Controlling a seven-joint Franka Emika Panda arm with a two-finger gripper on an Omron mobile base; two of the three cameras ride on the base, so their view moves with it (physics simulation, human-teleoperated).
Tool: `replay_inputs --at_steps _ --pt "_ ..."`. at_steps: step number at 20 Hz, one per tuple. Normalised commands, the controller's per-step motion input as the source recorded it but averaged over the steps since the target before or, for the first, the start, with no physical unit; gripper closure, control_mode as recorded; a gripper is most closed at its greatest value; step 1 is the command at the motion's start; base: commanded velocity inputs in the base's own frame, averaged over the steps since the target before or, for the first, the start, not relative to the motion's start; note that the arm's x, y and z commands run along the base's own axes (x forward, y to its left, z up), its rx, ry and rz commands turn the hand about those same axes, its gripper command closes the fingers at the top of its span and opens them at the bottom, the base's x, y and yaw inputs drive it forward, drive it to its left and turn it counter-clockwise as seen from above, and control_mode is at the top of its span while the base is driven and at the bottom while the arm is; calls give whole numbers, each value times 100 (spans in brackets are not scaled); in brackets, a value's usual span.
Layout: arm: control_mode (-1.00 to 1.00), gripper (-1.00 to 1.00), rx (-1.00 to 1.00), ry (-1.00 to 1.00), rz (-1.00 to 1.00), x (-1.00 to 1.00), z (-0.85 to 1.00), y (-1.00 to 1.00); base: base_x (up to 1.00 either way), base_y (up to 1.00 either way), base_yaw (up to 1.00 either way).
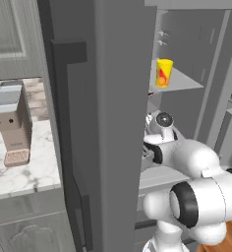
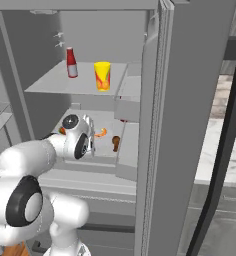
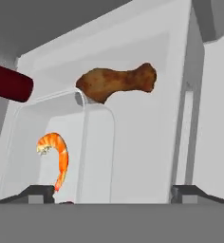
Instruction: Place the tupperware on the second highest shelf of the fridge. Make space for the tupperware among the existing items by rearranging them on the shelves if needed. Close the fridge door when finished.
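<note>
Arm inside the fridge (image 2: 190,100)
The gripper (image 3: 113,192) is wide open, holding nothing, over the box (image 3: 97,156) with a shrimp (image 3: 57,154).

Pinkish-beige coffee machine (image 1: 11,123) on a marble counter (image 1: 34,174), pale cabinet door (image 1: 12,37) behind it, wooden floor (image 1: 231,241) at lower right.

No text reads anywhere (the yellow cup (image 2: 102,75) bears only a red-orange mark).
</note>
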Motion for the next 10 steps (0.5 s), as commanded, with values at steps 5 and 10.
replay_inputs --at_steps 5,10 --pt "-100 -100 0 -26 1 -57 86 0 0 0 0" --pt "-100 -100 0 0 11 -59 81 0 0 0 0"
